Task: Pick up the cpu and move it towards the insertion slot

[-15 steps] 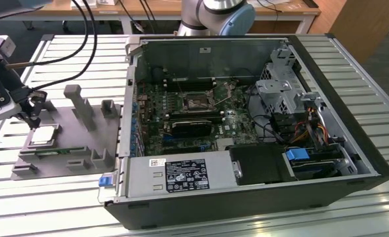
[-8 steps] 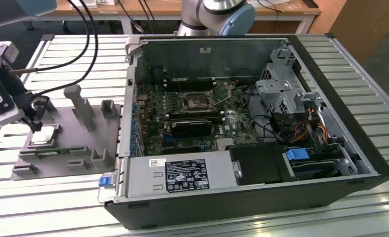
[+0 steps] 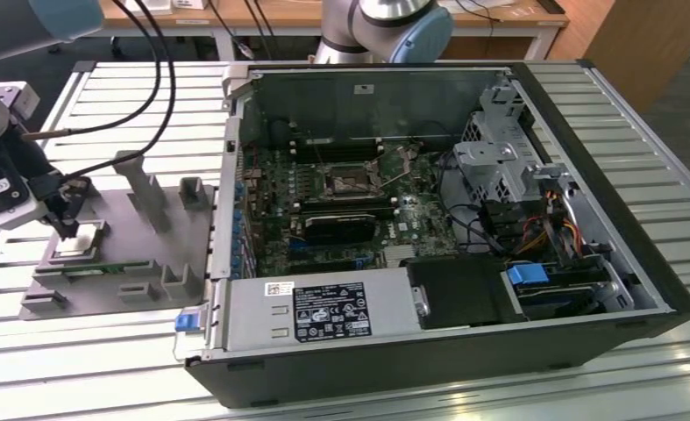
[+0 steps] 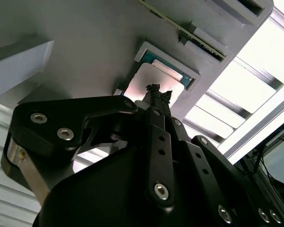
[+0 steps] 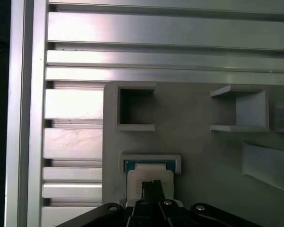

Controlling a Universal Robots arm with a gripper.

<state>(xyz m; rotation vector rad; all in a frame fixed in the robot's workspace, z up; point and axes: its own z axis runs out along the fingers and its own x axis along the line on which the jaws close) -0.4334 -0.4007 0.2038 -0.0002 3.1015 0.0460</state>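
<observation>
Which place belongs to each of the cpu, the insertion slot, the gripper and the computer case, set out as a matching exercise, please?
Things:
1. cpu
2. insertion slot
3. gripper
4. computer case

Places:
a. on the motherboard inside the case
b. lying open on the slatted table
c. in a recess of the grey fixture plate
d. right at the cpu, at the exterior view's left

Pairs: 1-c; 2-a; 3-d; 4-b.

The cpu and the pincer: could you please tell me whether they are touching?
Cannot tell. In both wrist views the pincer overlaps the cpu from above, so any contact or gap beneath is hidden.
</observation>
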